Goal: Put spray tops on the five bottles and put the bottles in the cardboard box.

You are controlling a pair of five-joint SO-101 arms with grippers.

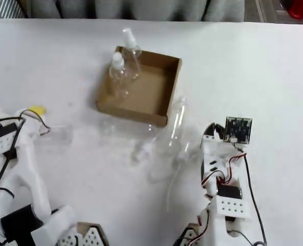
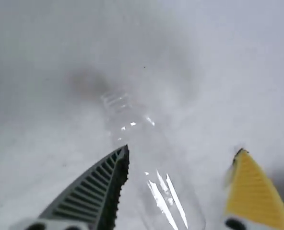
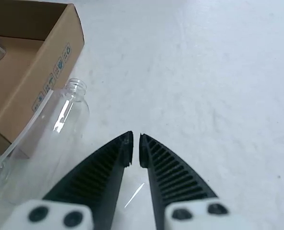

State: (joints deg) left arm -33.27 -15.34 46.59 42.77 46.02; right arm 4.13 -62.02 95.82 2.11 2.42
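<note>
Table (image 1: pixel 254 61) edge runs well behind the cardboard box (image 1: pixel 131 114).

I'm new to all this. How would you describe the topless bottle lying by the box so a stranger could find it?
Find the cardboard box mid-table. Just off its near right corner a clear bottle lies on its side. Unlike the two bottles standing inside the box with white spray tops, it shows only a bare threaded neck.
</note>
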